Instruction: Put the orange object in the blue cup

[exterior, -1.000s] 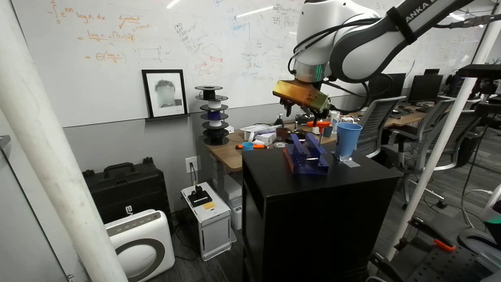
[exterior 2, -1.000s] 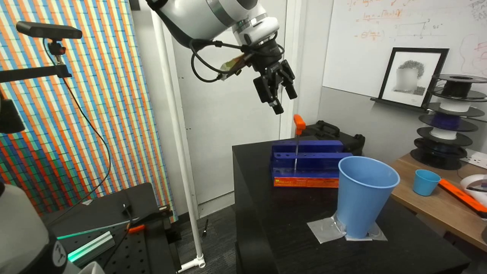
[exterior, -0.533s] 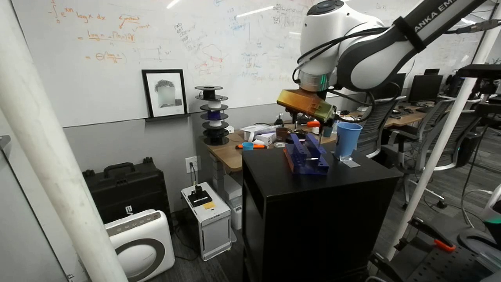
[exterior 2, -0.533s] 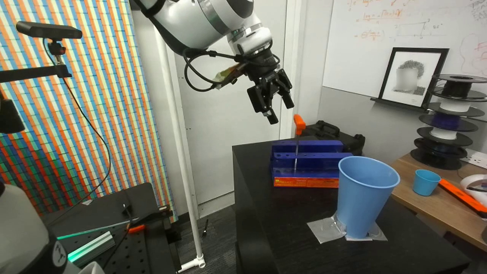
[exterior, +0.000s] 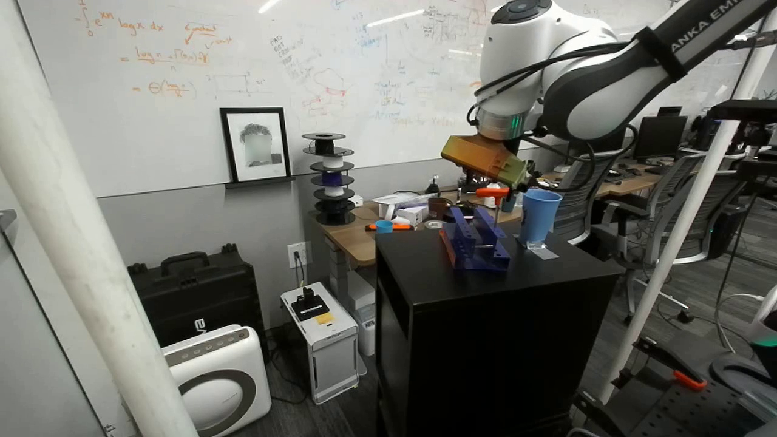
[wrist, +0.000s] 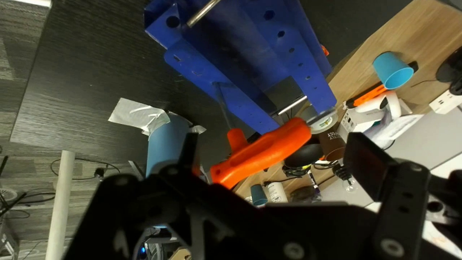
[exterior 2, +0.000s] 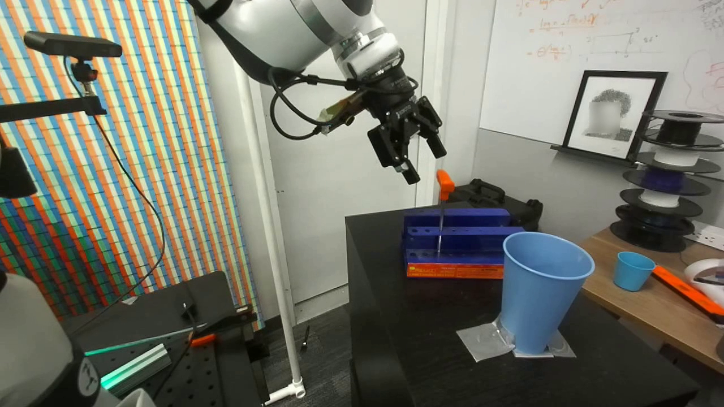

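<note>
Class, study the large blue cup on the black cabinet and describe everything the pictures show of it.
The large blue cup looks like smooth, pale plastic, with a round rim and sides narrowing downward. It stands mouth up on the black cabinet, its base fastened with silvery tape. What looks like a dark mark sits on its side. Neither the claw nor the blue rack touches it. Its inside bottom is hidden.

In an exterior view I see free air over the blue cup (exterior 2: 540,305) at twelve o'clock. From the orange handle (exterior 2: 445,183), the cup bars half past four, the blue rack (exterior 2: 481,239) six; half past ten is clear toward the gripper (exterior 2: 425,164).
</note>
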Robot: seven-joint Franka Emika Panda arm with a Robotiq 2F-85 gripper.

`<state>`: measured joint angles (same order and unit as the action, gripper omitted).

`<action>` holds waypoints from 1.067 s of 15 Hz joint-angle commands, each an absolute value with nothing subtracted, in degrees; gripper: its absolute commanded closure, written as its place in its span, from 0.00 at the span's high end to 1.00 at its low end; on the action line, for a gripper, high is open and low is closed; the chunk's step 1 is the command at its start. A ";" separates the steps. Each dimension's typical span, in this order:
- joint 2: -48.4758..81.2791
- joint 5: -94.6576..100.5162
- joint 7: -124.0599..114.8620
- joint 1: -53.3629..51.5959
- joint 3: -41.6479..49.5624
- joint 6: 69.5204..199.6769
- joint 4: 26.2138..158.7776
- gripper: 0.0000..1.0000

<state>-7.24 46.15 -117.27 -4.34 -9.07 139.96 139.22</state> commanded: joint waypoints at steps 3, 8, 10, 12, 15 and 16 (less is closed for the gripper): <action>-10.59 48.18 -119.82 -2.73 -7.67 141.37 141.46 1.00; -9.04 48.67 -119.05 -1.74 -6.96 142.35 140.80 0.75; -8.48 49.57 -118.92 -1.67 -7.05 142.46 140.55 0.66; -7.89 50.50 -118.84 -1.76 -6.98 142.69 140.43 0.49; -7.27 51.17 -118.40 -1.94 -6.82 142.67 140.26 0.25; -7.15 51.21 -118.31 -1.97 -6.75 142.68 140.24 0.18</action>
